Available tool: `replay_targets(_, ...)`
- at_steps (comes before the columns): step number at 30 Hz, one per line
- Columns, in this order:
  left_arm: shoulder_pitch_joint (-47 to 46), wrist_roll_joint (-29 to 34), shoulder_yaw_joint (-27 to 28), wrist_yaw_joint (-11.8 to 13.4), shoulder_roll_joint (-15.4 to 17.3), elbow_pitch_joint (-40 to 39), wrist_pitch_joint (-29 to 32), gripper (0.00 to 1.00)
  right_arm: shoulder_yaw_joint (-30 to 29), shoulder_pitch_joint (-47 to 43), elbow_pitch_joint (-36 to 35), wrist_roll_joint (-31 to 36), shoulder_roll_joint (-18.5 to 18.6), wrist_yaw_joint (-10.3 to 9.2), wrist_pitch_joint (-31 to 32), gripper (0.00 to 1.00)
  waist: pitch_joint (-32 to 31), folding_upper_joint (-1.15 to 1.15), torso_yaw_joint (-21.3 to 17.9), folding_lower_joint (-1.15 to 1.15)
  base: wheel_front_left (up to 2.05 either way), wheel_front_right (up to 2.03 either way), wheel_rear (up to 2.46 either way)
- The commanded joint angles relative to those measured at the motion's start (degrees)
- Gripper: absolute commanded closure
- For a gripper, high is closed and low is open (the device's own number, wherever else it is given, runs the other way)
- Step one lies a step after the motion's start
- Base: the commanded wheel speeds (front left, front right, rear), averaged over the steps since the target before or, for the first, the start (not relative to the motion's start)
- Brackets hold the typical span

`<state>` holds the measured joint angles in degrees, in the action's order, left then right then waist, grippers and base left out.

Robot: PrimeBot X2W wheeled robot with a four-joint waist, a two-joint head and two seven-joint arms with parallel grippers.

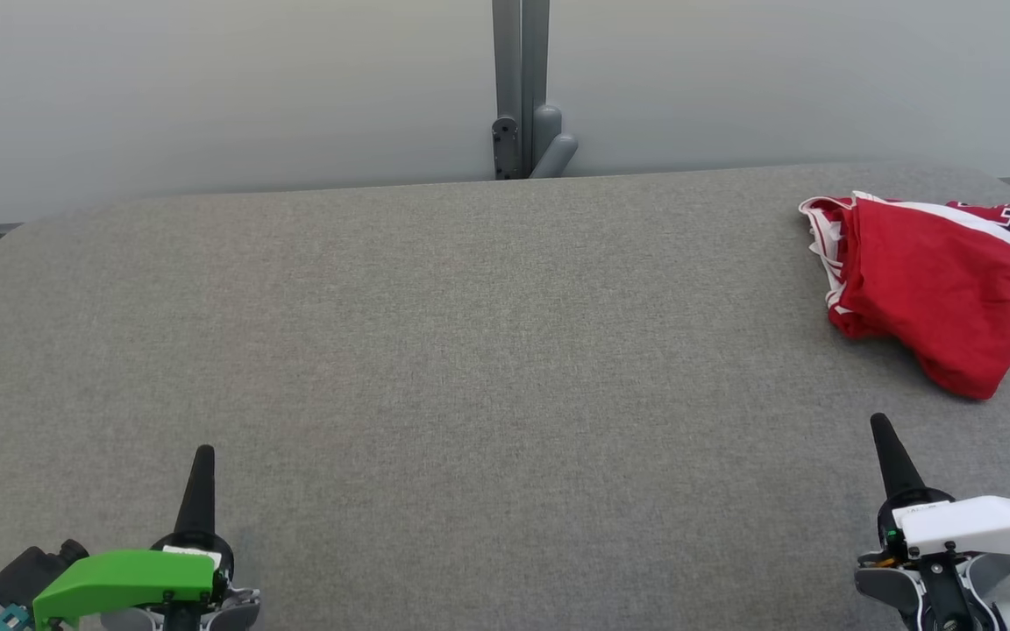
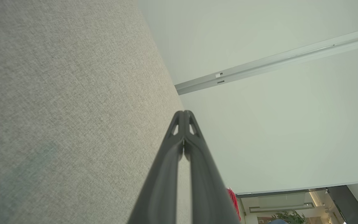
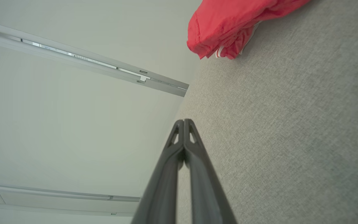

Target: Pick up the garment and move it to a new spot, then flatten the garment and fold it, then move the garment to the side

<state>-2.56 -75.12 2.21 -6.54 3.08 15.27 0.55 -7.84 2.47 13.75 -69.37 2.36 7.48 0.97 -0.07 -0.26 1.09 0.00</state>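
The garment (image 1: 935,289) is a red jersey with white trim and dark lettering, lying crumpled at the far right of the grey table (image 1: 470,350). Its red bulk shows at the top of the right wrist view (image 3: 228,25), and a red sliver of the garment (image 2: 234,202) peeks past the fingers in the left wrist view. My left gripper (image 1: 203,451) rests at the lower left, shut and empty, far from the garment. My right gripper (image 1: 880,422) is at the lower right, shut and empty, a short way in front of the garment and not touching it.
A pale wall runs behind the table with a grey post and bracket (image 1: 522,131) at its middle. The table's rounded far corners lie at the left (image 1: 5,237) and right. A wide stretch of bare fabric lies between the two grippers.
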Motion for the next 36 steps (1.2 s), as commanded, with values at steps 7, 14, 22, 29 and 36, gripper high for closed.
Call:
replay_targets(7,-1.85,-3.72,1.05,-0.50,0.48,-0.50,1.30,1.00,0.39,1.65,-0.02,-4.85,0.41,0.03,1.21,1.00,0.04,0.18,-0.17,0.00,0.00,0.00,0.00)
replay_targets(14,-2.43,-6.93,1.81,-0.60,0.47,-0.60,2.39,1.00,0.63,2.26,0.19,-9.09,0.46,0.03,2.19,1.00,0.08,0.19,-0.36,0.00,0.00,0.00,0.00)
replay_targets(22,-3.21,-10.33,2.59,-0.73,0.45,-0.69,3.48,1.00,0.92,2.99,0.37,-13.54,0.53,0.03,3.26,1.00,0.13,0.21,-0.56,0.00,0.00,0.00,0.00)
replay_targets(29,-3.61,-13.05,3.07,-0.89,0.44,-0.74,4.29,1.00,1.15,3.62,0.53,-16.75,0.59,0.02,4.02,1.00,0.17,0.22,-0.73,0.00,0.00,0.00,0.00)
replay_targets(36,-4.20,-15.21,3.68,-1.05,0.41,-0.82,5.04,1.00,1.36,4.04,0.66,-19.80,0.63,0.02,4.71,1.00,0.21,0.24,-0.89,0.00,0.00,0.00,0.00)
